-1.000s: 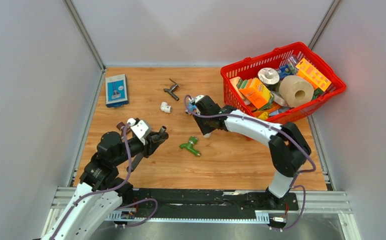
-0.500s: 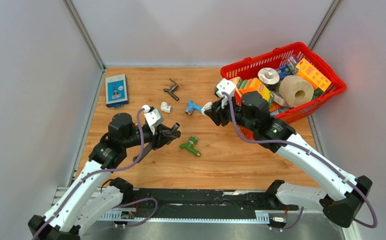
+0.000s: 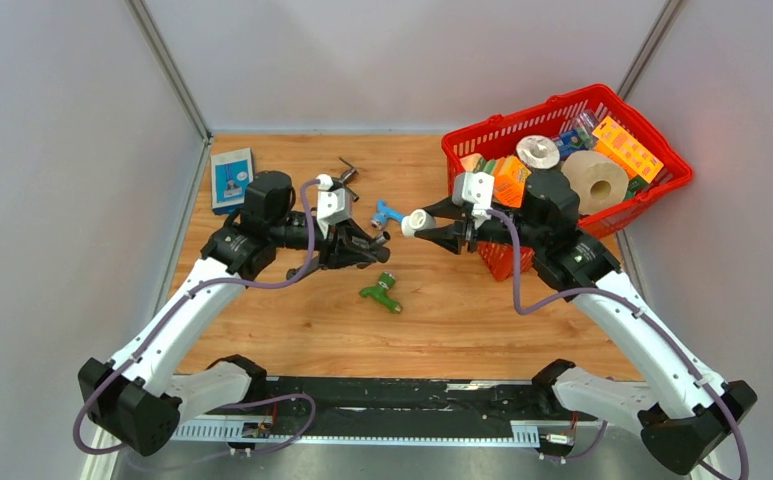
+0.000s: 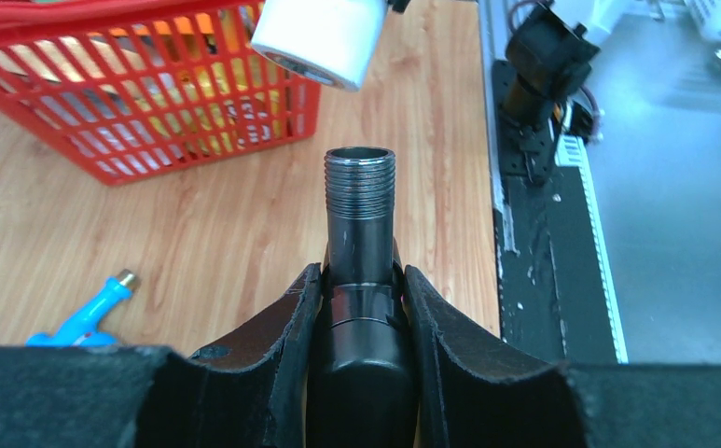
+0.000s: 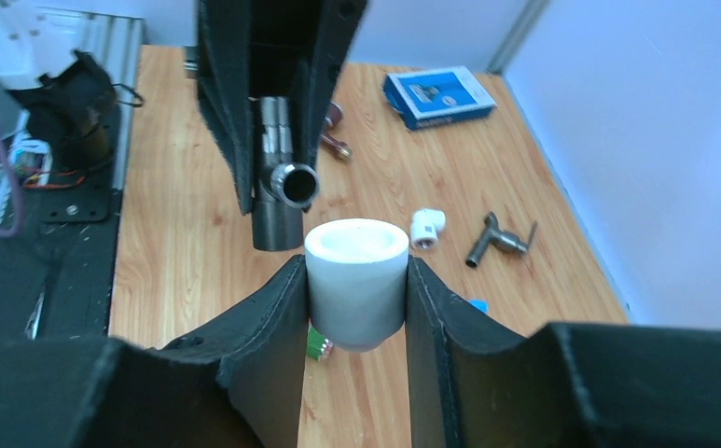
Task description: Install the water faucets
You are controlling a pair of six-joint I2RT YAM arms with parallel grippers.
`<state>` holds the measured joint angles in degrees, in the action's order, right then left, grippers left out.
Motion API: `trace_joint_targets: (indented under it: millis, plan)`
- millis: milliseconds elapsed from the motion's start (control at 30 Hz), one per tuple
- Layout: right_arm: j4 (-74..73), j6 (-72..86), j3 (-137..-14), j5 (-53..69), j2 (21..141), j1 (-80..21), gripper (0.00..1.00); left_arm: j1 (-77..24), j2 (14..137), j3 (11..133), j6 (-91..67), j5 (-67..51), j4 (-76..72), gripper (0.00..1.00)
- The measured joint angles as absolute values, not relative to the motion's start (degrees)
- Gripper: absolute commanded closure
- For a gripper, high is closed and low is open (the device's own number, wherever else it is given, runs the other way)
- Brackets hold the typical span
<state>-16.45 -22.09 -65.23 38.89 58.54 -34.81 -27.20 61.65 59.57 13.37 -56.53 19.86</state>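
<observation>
While L hand (image 4: 361,280) clamps the dark-grey faucet (image 4: 360,191), R hand (image 5: 356,266) clamps a white fitting (image 5: 355,294).
Thread end faces fitting's mouth — near, not touching — above bench (image 3: 462,320).

The wooden bench (image 3: 462,320) is carrying a red basket (image 3: 634,207) at upper right and a blue box (image 3: 228,172) at upper left. A green faucet (image 3: 380,292), a blue-handled faucet (image 3: 388,212) and a dark-grey faucet (image 5: 498,240) are lying mid-frame.

Clamped in left gripper (image 4: 361,273), raised over mid-table: grey tap (image 4: 360,201), threaded end bare, pointing right. Lying near far edge: second grey tap (image 3: 346,178). Just nearer, flat: blue tap (image 3: 387,213). On its side, mid-table: green tap (image 3: 381,292).
</observation>
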Motion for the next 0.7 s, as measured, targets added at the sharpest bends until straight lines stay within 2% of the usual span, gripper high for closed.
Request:
trace_joint_targets:
  millis: [300,700]
  plan:
    - [-15.7,-29.3,-66.3,55.6,62.1,-34.3,1.0,-27.1,63.0,60.7,22.6,-59.8,31.1,1.0]
    - [-14.9,-33.6,-66.4,58.7,65.4,-37.3,1.0,-27.0,60.8,59.5,23.9,-59.9,32.4,1.0]
